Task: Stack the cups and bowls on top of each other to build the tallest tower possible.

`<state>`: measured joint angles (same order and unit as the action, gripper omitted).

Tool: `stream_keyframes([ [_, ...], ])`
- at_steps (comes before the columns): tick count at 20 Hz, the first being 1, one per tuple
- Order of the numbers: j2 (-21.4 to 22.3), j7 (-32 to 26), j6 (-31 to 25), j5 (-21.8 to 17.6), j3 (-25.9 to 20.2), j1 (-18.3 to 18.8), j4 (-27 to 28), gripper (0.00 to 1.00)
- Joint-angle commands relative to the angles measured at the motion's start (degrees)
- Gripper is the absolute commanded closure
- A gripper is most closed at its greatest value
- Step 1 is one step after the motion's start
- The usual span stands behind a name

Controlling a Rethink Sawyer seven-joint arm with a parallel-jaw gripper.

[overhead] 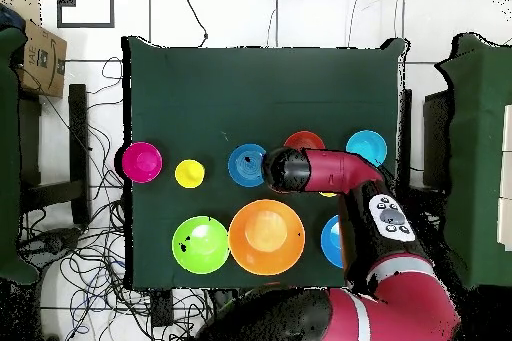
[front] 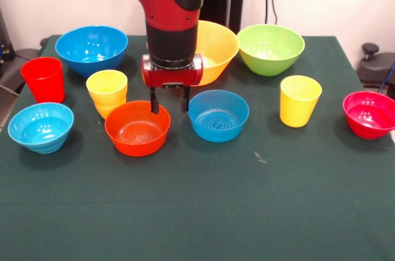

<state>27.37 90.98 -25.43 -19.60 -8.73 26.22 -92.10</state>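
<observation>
The gripper (front: 168,99) is seen in the front view hanging over the far rim of the orange-red bowl (front: 137,128), its two dark fingers parted with nothing between them. In the overhead view the gripper is hidden under the arm (overhead: 320,169), so only the front view shows its state.

No tower is seen: every bowl and cup stands apart on the green tabletop (front: 203,205), save for two yellow cups (front: 107,92) that appear nested one in the other beside the red cup (front: 44,79). Whether there are really two of them cannot be settled, as only a seam round the middle is visible.

The large yellow-orange bowl (front: 216,48) is partly covered by the arm in the front view, and only its right half is shown. The medium blue bowl (front: 91,48) at the far side is shown whole there, yet in the overhead view it is largely hidden under the arm. The lime green bowl (front: 270,49) stands just beside the yellow-orange one.

In the near row the light-blue bowl (front: 41,126), the small blue bowl (front: 218,115), a single yellow cup (front: 299,100) and the crimson bowl (front: 369,114) are seen; the crimson bowl is cut off at the picture's edge.
</observation>
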Motion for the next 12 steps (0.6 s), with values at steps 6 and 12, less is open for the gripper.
stream_keyframes([
  [6,-10.64,6.55,7.14,-1.17,-0.27,-1.89,4.64,0.00],
  [12,-14.28,5.44,9.32,-2.05,0.96,-1.42,7.38,0.00],
])
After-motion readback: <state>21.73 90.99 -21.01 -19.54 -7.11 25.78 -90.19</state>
